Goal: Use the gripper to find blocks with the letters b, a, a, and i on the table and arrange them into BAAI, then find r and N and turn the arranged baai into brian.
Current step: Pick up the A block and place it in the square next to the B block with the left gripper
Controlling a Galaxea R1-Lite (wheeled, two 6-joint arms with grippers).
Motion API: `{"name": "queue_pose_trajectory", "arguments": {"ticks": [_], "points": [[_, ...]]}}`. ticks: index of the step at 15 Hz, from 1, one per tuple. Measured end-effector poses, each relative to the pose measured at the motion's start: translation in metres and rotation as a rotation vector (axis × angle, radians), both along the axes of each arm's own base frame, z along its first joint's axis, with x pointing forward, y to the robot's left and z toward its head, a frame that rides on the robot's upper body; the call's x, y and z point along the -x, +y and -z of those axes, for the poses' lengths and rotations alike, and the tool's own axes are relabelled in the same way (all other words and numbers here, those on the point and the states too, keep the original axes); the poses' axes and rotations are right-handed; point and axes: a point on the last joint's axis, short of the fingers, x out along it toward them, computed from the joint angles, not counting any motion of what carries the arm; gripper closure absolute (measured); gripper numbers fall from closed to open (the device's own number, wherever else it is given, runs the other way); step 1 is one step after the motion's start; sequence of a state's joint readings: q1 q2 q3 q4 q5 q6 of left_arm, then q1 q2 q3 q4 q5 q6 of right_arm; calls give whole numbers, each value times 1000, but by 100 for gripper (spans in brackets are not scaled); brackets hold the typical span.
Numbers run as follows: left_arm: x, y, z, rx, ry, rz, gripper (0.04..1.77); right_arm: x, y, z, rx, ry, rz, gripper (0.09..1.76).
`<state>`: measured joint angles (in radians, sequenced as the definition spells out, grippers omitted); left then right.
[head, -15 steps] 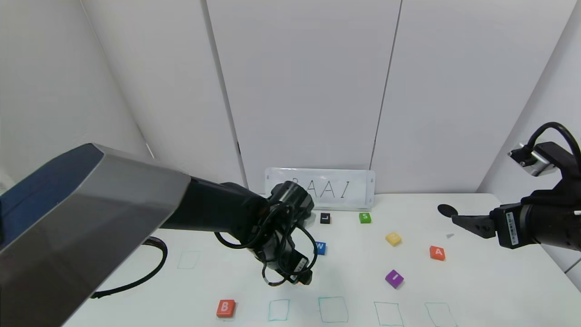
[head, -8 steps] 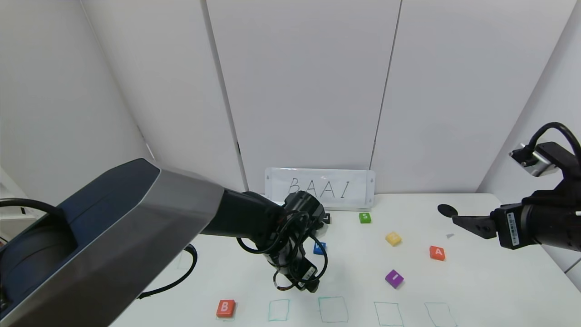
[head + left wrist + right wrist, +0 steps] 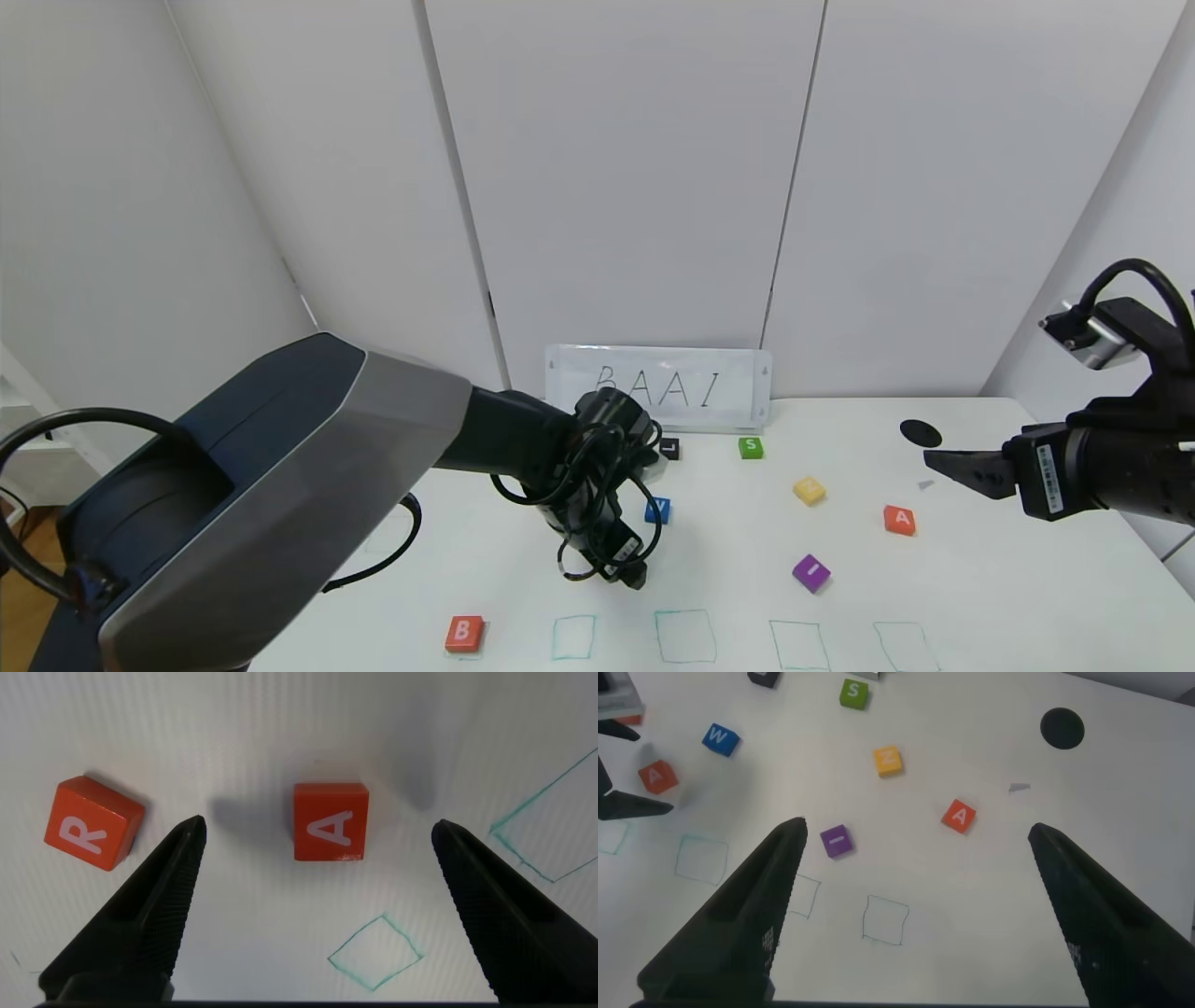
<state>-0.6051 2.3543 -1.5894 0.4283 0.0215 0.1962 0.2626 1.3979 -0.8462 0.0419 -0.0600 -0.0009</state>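
Note:
My left gripper (image 3: 624,567) hangs open over the middle of the table (image 3: 990,597). In the left wrist view one orange-red A block (image 3: 331,821) lies on the table below the open left gripper (image 3: 318,826), untouched, and r (image 3: 92,821) lies beside it, outside one finger. Both are hidden behind the arm in the head view. The B block (image 3: 464,633) lies at the front left. The other A block (image 3: 899,520) and the purple I block (image 3: 810,572) lie at the right. My right gripper (image 3: 943,461) hovers open and empty above the right side.
A BAAI sign (image 3: 658,387) stands at the back. Black L (image 3: 668,449), green S (image 3: 751,447), blue W (image 3: 657,510) and yellow (image 3: 808,490) blocks lie mid-table. Green drawn squares (image 3: 685,637) line the front edge. A black hole (image 3: 920,433) sits at the back right.
My left arm has moved down and its gripper ends a little lower than where it began. The right gripper has shifted slightly. No block has moved.

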Motion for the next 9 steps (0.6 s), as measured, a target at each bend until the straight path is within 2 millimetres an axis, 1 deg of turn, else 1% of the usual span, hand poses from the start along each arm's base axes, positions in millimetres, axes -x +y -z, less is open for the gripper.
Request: {"name": "queue_pose_trajectory", "arguments": {"ticks": [4, 9], "points": [[-4, 0, 2, -6, -6, 27, 9, 0, 0, 0, -1, -1, -1, 14], [-2, 1, 4, -15, 5, 63, 9, 0, 0, 0, -1, -3, -1, 14]]}}
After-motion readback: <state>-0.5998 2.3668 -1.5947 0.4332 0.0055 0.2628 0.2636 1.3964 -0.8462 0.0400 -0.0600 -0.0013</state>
